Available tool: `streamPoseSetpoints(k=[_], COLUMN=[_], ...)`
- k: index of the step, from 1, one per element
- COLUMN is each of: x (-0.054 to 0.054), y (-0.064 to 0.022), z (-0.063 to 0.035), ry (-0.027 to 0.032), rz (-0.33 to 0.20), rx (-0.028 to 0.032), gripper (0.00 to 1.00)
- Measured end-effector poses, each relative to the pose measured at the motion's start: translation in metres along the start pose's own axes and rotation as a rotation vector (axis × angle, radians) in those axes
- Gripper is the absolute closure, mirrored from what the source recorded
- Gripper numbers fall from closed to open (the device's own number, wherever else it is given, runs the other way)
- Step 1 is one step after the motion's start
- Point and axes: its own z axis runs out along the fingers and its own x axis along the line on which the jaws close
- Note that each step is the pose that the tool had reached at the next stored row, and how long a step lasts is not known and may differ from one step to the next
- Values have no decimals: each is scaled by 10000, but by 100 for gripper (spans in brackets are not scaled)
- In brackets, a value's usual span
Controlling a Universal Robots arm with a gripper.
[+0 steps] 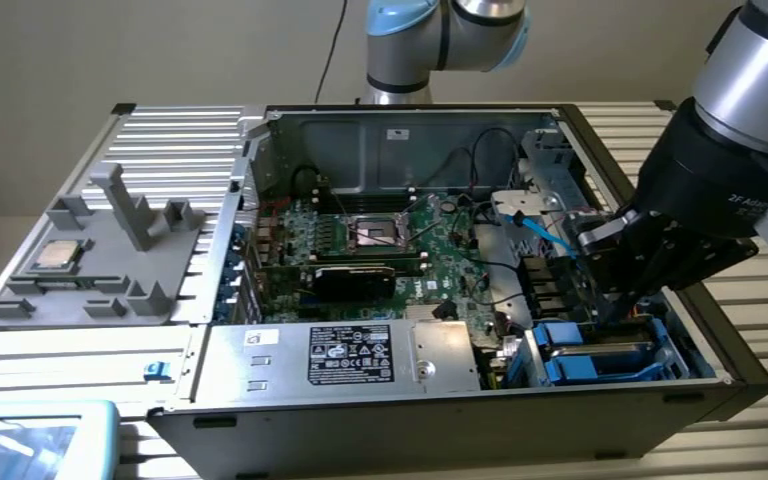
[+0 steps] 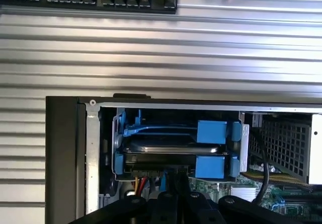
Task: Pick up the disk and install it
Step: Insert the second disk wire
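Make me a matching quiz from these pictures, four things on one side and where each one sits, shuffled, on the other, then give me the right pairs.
Things:
1. disk
2. CPU chip
3. silver box with black label
4. hand

Places:
A. on the grey holder outside the case, exterior view's left
B. in the case's front corner bay, exterior view's right
C. along the case's front edge, middle
D. lowered into the case just above the blue carrier

Pairs: 1-B, 2-A, 3-C, 4-D

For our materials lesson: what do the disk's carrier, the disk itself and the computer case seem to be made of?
Carrier: bright blue, probably moulded plastic, with an even matte colour.
Disk: seemingly metal, a silver-grey edge with a dull sheen.
Computer case: likely sheet metal, grey, thin folded walls with punched holes.
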Motion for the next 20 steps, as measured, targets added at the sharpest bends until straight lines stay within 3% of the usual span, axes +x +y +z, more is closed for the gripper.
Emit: streamPoseSetpoints(k=[15, 18, 20], x=[19, 18, 31], y=[9, 9, 7], z=[127, 80, 22], ry=[0, 2, 0], rz=[-1, -1, -4], rx=[-15, 16, -4], gripper=[89, 89, 89])
